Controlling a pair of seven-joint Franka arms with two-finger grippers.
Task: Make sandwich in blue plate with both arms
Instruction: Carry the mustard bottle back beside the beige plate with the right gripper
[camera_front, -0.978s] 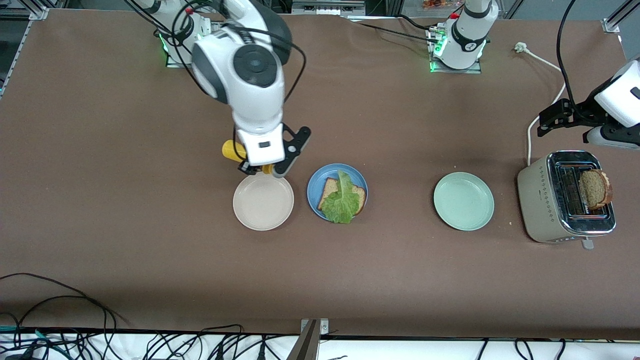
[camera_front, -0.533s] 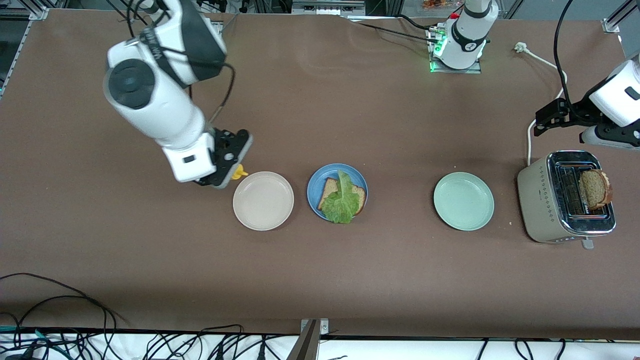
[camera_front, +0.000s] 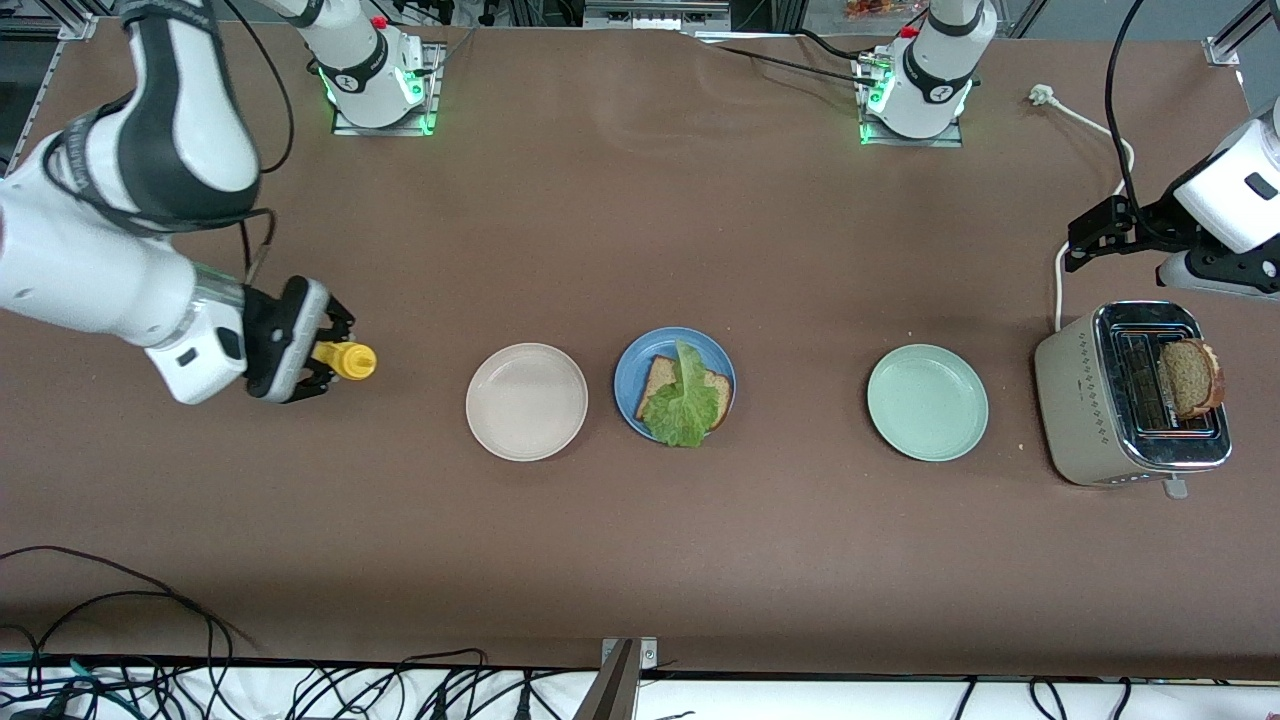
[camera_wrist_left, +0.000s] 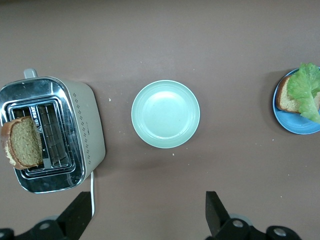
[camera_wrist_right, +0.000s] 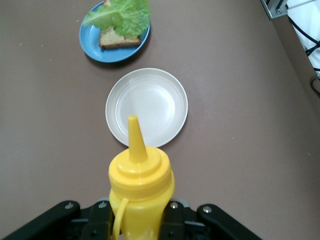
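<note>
The blue plate (camera_front: 628, 372) lies mid-table with one brown bread slice (camera_front: 658, 378) and a green lettuce leaf (camera_front: 686, 408) on top. A second bread slice (camera_front: 1190, 378) stands in the toaster (camera_front: 1090, 400) at the left arm's end of the table. My right gripper (camera_front: 322, 360) is shut on a yellow squeeze bottle (camera_front: 348, 360), high over the table toward the right arm's end, with its nozzle pointing at the beige plate (camera_front: 527, 402). My left gripper (camera_front: 1090, 245) hangs open and holds nothing, above the table beside the toaster. In the left wrist view its fingers (camera_wrist_left: 80, 217) stand wide apart.
A pale mint-green plate (camera_front: 928, 402) with nothing on it lies between the blue plate and the toaster. The beige plate is bare. The toaster's white cord (camera_front: 1085, 125) runs toward the left arm's base. Cables hang along the table edge nearest the camera.
My right arm has swung from over the beige plate toward its own end of the table, carrying the yellow bottle. The left arm has barely moved.
</note>
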